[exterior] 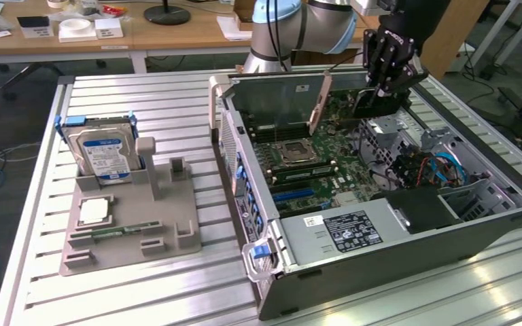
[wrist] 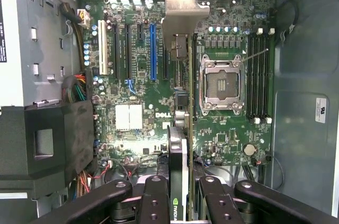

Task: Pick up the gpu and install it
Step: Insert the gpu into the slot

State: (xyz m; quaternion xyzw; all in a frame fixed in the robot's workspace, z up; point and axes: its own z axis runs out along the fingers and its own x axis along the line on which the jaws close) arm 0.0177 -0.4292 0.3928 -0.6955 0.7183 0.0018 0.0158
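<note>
You have the green circuit-board gpu [exterior: 371,109] [wrist: 181,128], black cooler and silver end bracket, clamped edge-on in the black gripper [exterior: 380,87] [wrist: 183,204], upper right of the exterior view, over the green motherboard [exterior: 326,171] [wrist: 132,91] inside the open grey computer case [exterior: 379,261].

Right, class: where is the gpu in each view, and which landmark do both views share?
Exterior view: gpu held by the gripper over the open case, at the exterior view's upper right.
Wrist view: gpu edge-on between the fingers, beside the CPU socket.
Shared landmark: the CPU socket.
</note>
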